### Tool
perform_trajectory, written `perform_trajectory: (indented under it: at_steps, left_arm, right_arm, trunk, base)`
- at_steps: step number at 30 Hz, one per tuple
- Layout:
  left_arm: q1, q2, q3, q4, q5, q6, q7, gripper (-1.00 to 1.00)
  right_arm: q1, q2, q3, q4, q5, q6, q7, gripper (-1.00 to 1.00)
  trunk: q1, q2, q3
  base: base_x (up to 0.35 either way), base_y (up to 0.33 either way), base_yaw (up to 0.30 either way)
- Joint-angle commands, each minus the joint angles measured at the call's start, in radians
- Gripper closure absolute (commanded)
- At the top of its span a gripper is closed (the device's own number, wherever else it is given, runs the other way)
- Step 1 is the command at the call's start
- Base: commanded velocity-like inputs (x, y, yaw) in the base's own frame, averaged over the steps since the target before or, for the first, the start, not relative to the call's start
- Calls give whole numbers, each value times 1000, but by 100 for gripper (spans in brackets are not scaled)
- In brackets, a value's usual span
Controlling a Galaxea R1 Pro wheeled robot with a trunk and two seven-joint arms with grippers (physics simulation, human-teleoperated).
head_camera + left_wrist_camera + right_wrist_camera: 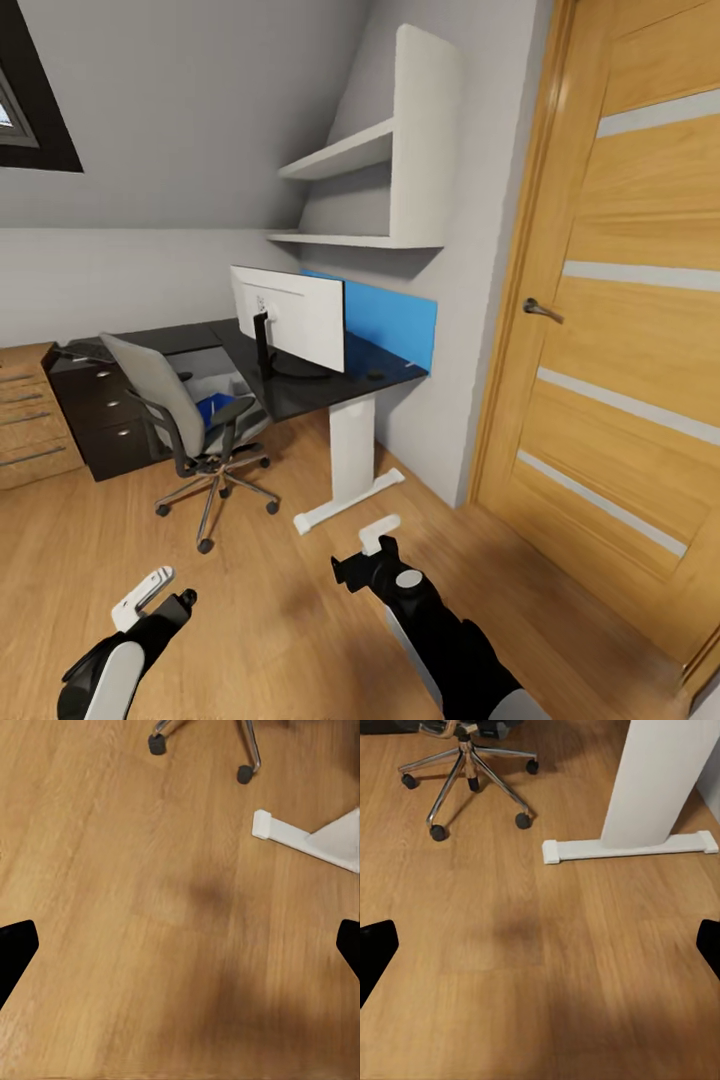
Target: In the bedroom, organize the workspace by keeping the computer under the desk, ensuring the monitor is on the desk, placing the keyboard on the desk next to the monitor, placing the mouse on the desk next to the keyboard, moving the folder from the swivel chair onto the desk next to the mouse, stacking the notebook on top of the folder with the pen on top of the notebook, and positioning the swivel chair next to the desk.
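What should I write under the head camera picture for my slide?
Robot faces the swivel chair with a blue folder beside the desk holding a monitor.

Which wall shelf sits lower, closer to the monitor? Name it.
The lower shelf sits just above the monitor. The upper shelf hangs higher on the same white side panel, slanting up toward the sloped ceiling.

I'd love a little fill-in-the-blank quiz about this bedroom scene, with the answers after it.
1. The monitor stands on the ____.
2. The blue folder lies on the seat of the ____.
3. The floor is made of ____.
4. The door is at the robot's ____ side.

Missing words: desk; swivel chair; wood; right
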Motion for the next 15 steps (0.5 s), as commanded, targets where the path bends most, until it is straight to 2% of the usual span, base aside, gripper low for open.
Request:
perform_trajectory:
  at_steps: [1, 2, 5, 6, 9, 12, 13, 15]
  left_arm:
    - [-1, 0, -33, 1, 7, 1, 9, -100]
    - [1, 2, -61, 3, 2, 0, 11, -100]
    - [5, 3, -86, 5, -2, -2, 9, -100]
    - [9, 6, -102, 6, -6, -2, 8, -100]
    - [12, 8, -103, 13, -6, -3, 5, -100]
    - [13, 10, -103, 30, -7, -3, 2, -100]
    - [13, 10, -103, 33, -6, -3, 0, -100]
    - [13, 11, -102, 34, -5, -3, 0, -100]
  right_arm:
    - [-1, 0, -1, -3, -5, 8, -2, -100]
    - [-1, 0, -3, 0, -9, 8, -2, -100]
    - [-6, 0, -7, 5, -32, 8, -3, -100]
    - [-12, 0, -11, 12, -110, 6, -4, -100]
    - [-14, 0, -12, 34, -145, -17, -4, -100]
    - [-15, 0, -12, 46, -160, -77, -3, -100]
    - [-14, 0, -7, 46, -159, -139, -4, -100]
    - [-13, 0, -6, 46, -158, -161, -5, -100]
  trunk:
    - [4, -8, -4]
    - [8, -15, -7]
    - [19, -36, -17]
    - [23, -43, -20]
    - [35, -64, -29]
    - [46, -85, -39]
    - [50, -92, -42]
    - [58, -106, -48]
  base:
    - [0, 0, 59]
    - [0, 0, 38]
    - [0, 0, 25]
    - [0, 0, 6]
    - [0, 0, 4]
    - [0, 0, 1]
    - [0, 0, -16]
    - [0, 0, -35]
